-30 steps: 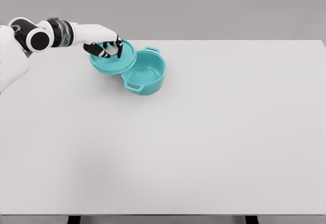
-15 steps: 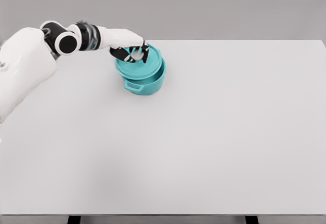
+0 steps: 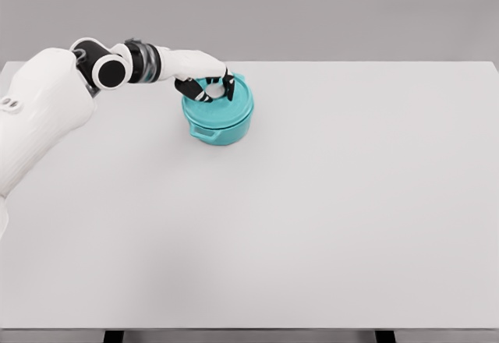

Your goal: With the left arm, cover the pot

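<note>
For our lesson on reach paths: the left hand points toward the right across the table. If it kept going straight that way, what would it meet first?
Past the teal lid that the left hand grips on the pot, only bare white table shows; the way looks free to the far edge, though height is unclear.

My left hand (image 3: 209,86) on the lid (image 3: 220,100) over the pot (image 3: 222,125).

My left arm (image 3: 117,70) reaches in from the left across the white tabletop (image 3: 327,203), and my dark fingers (image 3: 228,87) curl around the knob on top of the teal lid. The lid sits on the teal pot, covering its opening, and one pot handle (image 3: 204,134) pokes out on the near side.
</note>
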